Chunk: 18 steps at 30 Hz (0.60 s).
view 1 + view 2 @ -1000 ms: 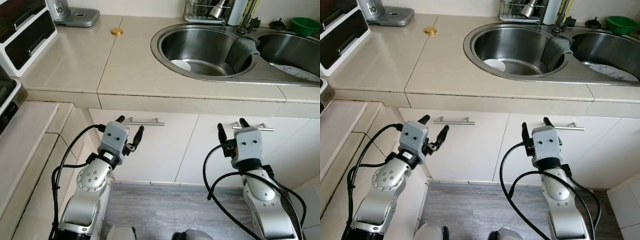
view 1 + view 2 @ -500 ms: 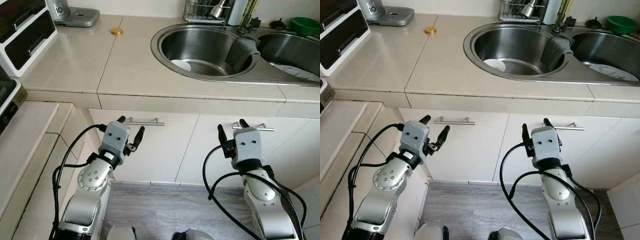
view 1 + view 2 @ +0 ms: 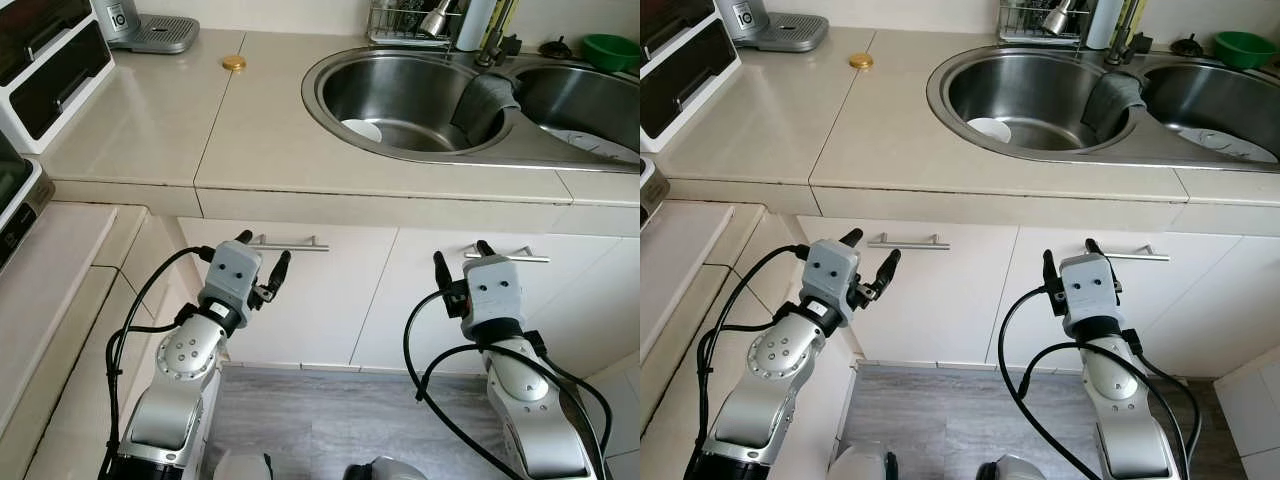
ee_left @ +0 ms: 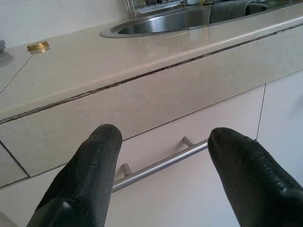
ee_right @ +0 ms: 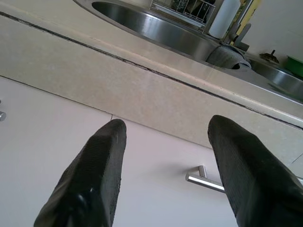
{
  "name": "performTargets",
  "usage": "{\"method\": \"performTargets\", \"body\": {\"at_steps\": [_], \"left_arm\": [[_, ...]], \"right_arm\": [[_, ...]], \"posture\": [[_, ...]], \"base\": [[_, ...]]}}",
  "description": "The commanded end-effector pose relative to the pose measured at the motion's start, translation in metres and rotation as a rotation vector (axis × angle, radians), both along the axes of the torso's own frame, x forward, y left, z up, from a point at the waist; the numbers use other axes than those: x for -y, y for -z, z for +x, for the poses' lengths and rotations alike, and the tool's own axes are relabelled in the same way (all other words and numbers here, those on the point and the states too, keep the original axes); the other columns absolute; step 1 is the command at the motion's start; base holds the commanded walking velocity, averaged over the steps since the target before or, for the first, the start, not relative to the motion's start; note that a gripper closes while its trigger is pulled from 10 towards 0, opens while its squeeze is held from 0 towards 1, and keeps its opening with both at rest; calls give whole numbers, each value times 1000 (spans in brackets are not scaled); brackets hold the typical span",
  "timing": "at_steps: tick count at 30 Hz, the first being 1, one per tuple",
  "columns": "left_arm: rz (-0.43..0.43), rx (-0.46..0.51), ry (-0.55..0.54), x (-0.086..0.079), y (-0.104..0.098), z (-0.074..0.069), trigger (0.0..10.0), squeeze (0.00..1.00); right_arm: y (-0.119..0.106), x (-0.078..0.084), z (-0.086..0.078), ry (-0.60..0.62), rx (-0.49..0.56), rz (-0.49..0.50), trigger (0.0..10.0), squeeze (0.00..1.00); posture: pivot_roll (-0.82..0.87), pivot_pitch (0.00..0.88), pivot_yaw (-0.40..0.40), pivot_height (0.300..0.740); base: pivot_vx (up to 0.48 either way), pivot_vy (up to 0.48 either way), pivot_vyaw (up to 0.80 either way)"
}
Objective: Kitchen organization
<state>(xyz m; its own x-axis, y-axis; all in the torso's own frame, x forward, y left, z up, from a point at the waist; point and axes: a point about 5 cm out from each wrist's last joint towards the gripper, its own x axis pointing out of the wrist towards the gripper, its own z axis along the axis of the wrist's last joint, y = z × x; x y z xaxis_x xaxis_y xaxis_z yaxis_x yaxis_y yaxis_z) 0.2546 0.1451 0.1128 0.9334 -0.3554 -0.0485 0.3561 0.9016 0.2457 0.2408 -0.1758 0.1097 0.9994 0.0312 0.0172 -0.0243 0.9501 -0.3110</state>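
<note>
Handle just beyond left tool

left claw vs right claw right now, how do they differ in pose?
The left claw is tilted, angled toward the right, while the right claw points nearly straight ahead. The left claw sits just below the left cabinet handle, which shows between its fingers in the left wrist view; the right claw sits left of the right cabinet handle, off to one side. Both are open, empty, and below the counter.
</note>
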Motion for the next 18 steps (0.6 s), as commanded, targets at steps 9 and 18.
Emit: {"method": "performTargets", "body": {"at_steps": [9,18], "left_arm": [[2,19,11,4,-6,1,10000,0],[3,24,8,4,-6,2,10000,0]], "right_arm": [[-6,1,2,4,23,-3,10000,0],[-4,1,3,24,2,-15,10000,0]], "posture": [[142,0,-54,740],[141,0,-53,740]], "base": [[0,0,0],[0,0,0]]}}
